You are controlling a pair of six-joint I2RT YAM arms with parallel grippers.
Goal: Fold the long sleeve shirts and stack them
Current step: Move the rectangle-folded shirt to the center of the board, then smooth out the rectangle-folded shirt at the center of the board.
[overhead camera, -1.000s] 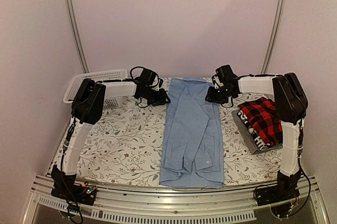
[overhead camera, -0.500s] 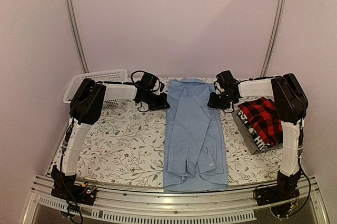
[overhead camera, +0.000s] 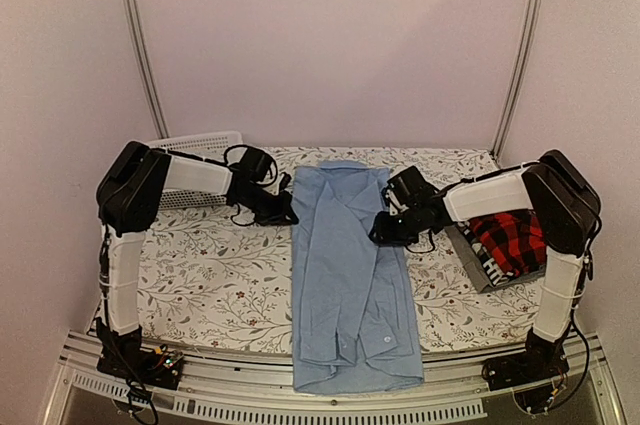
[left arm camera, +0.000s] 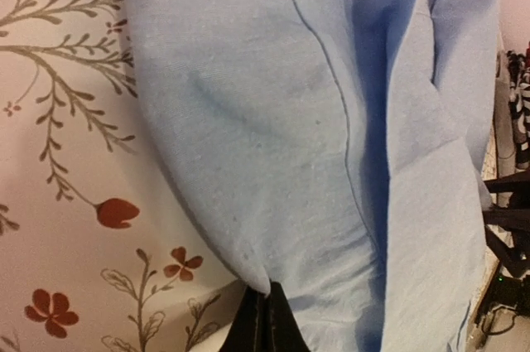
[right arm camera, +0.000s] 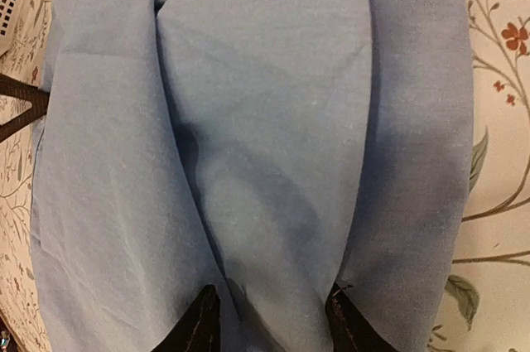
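The light blue shirt (overhead camera: pixel 345 275) lies folded into a long strip down the middle of the table, and its near end hangs over the front rail. My left gripper (overhead camera: pixel 285 213) is shut on the shirt's left edge, pinching a peak of cloth (left arm camera: pixel 267 311) between touching fingers. My right gripper (overhead camera: pixel 383 228) rests on the right side, its fingers apart with blue cloth (right arm camera: pixel 265 120) lying between them (right arm camera: pixel 269 319). The red-and-black plaid shirt (overhead camera: pixel 510 240) rests folded on the grey one (overhead camera: pixel 468 253) at the right.
A white lattice basket (overhead camera: pixel 195 143) stands at the back left, behind my left arm. The floral tablecloth (overhead camera: pixel 200 275) covers the table. A metal rail (overhead camera: pixel 250 375) runs along the near edge.
Both grippers have pulled the blue shirt toward the near edge, so its end now hangs over the rail. The left gripper has shut on the shirt's edge.
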